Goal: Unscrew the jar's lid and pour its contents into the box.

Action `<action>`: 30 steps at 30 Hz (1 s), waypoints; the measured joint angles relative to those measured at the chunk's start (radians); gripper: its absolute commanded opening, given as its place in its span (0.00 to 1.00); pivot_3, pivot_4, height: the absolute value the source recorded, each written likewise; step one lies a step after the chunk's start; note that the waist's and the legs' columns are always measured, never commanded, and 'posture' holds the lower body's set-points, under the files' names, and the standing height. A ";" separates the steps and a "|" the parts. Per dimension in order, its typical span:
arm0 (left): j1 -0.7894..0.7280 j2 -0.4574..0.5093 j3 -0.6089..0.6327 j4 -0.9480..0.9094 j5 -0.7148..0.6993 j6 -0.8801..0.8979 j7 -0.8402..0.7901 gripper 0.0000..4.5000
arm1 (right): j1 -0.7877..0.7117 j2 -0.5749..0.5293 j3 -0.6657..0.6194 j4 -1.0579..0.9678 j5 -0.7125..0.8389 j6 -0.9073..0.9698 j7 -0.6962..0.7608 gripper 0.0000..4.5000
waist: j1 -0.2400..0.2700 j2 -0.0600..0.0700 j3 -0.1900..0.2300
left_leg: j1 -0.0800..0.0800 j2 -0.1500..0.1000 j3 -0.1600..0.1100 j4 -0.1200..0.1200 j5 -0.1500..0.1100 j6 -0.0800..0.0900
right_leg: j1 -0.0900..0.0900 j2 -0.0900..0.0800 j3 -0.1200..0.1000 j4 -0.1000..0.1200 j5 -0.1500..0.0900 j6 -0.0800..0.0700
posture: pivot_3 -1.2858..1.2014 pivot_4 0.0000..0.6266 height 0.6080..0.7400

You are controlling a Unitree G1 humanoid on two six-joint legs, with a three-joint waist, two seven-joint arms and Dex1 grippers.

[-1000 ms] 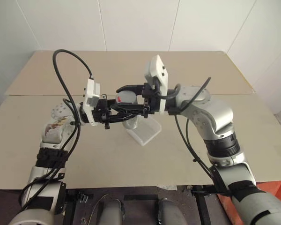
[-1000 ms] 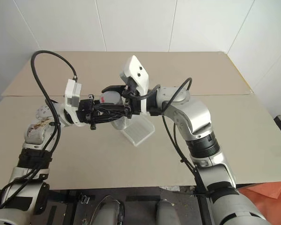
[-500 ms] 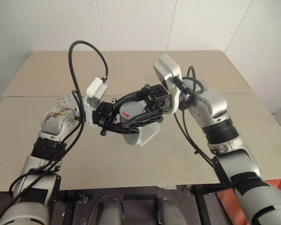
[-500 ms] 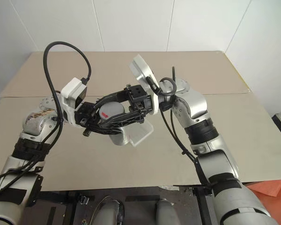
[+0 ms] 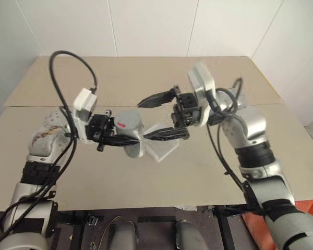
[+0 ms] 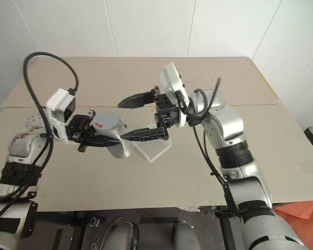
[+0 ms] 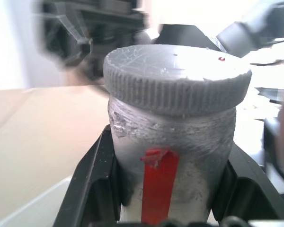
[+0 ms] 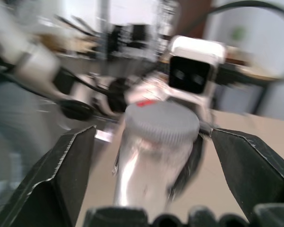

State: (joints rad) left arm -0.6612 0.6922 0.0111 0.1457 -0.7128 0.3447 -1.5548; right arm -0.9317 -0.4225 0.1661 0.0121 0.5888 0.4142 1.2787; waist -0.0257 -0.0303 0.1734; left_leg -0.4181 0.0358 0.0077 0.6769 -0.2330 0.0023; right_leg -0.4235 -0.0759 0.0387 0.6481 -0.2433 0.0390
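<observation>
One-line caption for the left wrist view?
Left claw shut on the grey jar, ribbed lid on.

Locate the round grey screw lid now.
Head views: the round grey screw lid sits on the whitish-grey jar that the left gripper holds, left of centre, above the clear plastic box.

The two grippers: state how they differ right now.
The left gripper is shut on the jar, while the right gripper stands wide open, holding nothing. The left points toward the robot's right, the right toward its left. Both hang above the table, each with two black fingers.
</observation>
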 measured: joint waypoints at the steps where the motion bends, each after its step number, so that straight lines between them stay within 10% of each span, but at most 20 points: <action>1: 0.010 0.001 0.010 0.000 0.005 0.000 0.007 0.43 | 0.013 -0.005 -0.004 -0.034 0.000 0.017 -0.029 0.99 | 0.000 0.000 0.000 | 0.000 0.000 0.000 0.000 0.000 0.000 | 0.000 0.000 0.000 0.000 0.000 0.000 | 0.52 0.24 1.00; 12: 0.031 -0.043 0.024 0.003 0.044 -0.011 0.027 0.43 | 0.023 0.128 0.038 -0.237 -0.043 0.269 -0.432 0.99 | 0.005 0.000 0.000 | 0.000 0.000 0.000 0.000 0.000 0.000 | 0.000 0.000 0.000 0.000 0.000 0.000 | 0.52 0.24 1.00; 30: 0.030 -0.057 0.025 0.003 0.083 -0.011 0.056 0.43 | -0.004 0.197 0.104 -0.204 -0.144 0.290 -0.530 0.99 | 0.006 0.000 0.000 | 0.000 0.000 0.000 0.000 0.000 0.000 | 0.000 0.000 0.000 0.000 0.000 0.000 | 0.52 0.24 1.00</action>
State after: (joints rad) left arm -0.6311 0.6355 0.0363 0.1483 -0.6295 0.3341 -1.4985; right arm -0.9355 -0.2252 0.2705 -0.1915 0.4452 0.7046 0.7483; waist -0.0201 -0.0303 0.1734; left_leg -0.4182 0.0355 0.0077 0.6770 -0.2330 0.0024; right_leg -0.4233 -0.0759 0.0387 0.6479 -0.2432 0.0389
